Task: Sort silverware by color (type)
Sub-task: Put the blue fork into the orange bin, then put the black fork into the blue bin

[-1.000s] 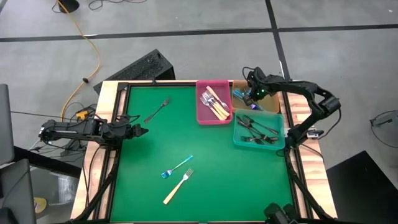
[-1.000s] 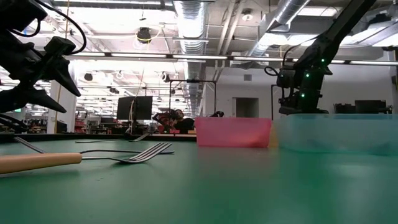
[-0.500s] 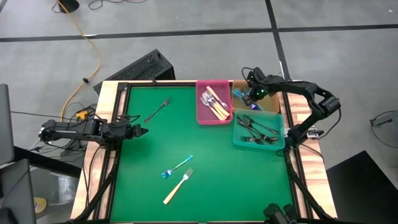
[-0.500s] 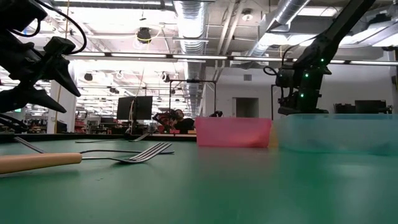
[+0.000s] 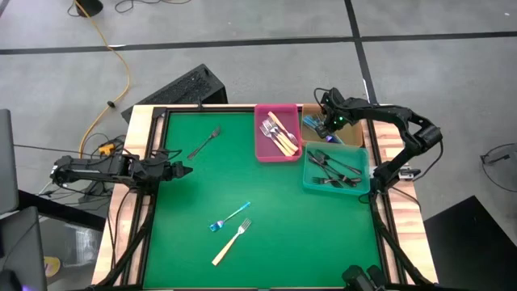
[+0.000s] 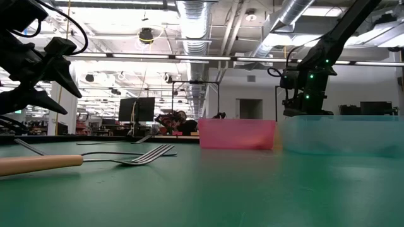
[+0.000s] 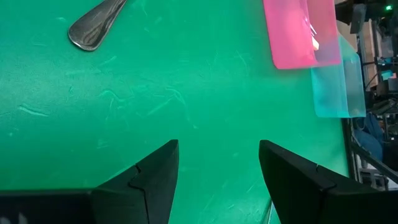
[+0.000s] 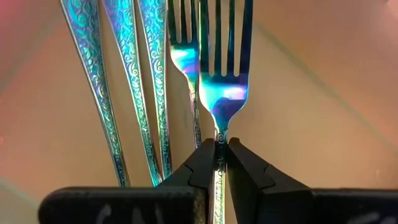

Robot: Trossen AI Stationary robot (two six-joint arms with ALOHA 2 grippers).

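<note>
The right end effector (image 8: 219, 155) is pinching a slim iridescent blue metal fork (image 8: 222, 62) by its neck above the tan tray (image 5: 317, 124), beside the pink bin (image 5: 277, 132). Light, stiff and slick, it probably suits this narrow-neck grip. The left end effector (image 7: 217, 165) is waiting open-fingered over the green counter (image 5: 226, 186).

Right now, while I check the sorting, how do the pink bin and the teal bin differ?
The pink bin holds silver forks with tan handles; the teal bin holds dark black forks. The pink bin stands farther back on the table; the teal bin sits nearer the front, at the right edge. Both are open rectangular bins, side by side. The right gripper hangs over neither, gripping an iridescent blue fork above a third bin.
</note>
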